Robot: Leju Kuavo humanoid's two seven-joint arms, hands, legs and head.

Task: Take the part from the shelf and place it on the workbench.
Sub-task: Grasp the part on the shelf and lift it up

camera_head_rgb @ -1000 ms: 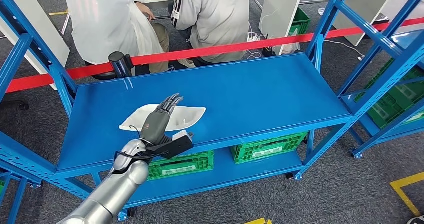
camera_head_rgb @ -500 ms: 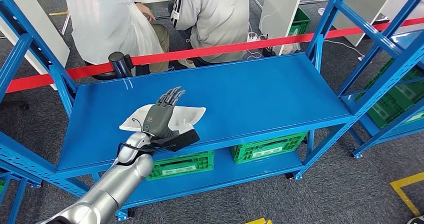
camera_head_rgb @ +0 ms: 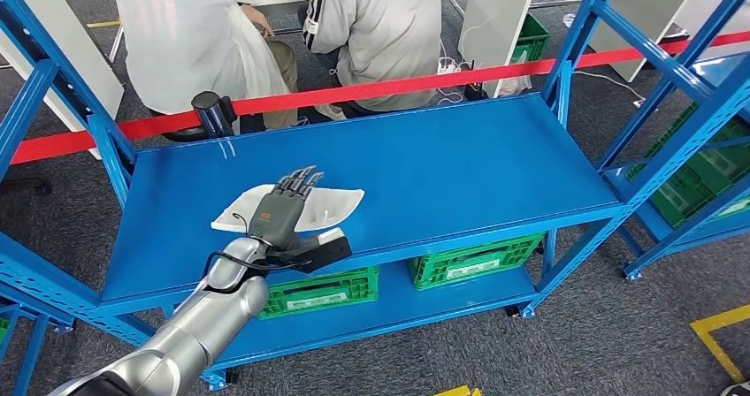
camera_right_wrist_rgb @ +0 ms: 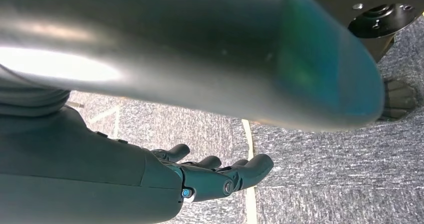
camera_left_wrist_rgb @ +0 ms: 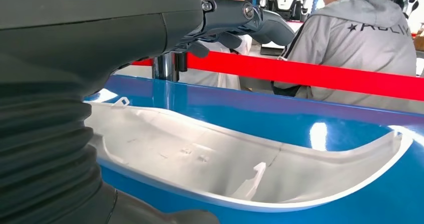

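The part point(camera_head_rgb: 338, 204) is a long white curved plastic shell lying near the front left of the blue shelf point(camera_head_rgb: 460, 162). My left hand point(camera_head_rgb: 280, 216) hovers over its middle with the fingers stretched out across it and the thumb sticking out past the near rim. In the left wrist view the shell point(camera_left_wrist_rgb: 225, 171) lies hollow side up below my left hand point(camera_left_wrist_rgb: 125, 34), whose fingers point(camera_left_wrist_rgb: 250, 19) reach out above it without gripping. My right hand point(camera_right_wrist_rgb: 165, 184) hangs over grey carpet, fingers loosely apart and holding nothing.
Two people sit behind a red barrier tape point(camera_head_rgb: 371, 88) beyond the shelf. A black post point(camera_head_rgb: 212, 111) stands at the shelf's back left. Green crates point(camera_head_rgb: 473, 260) sit on the lower level. Blue uprights point(camera_head_rgb: 575, 38) frame the shelf, and another rack point(camera_head_rgb: 699, 179) stands to the right.
My left hand pushed a little farther over the part, then eased back slightly. The part has not moved.
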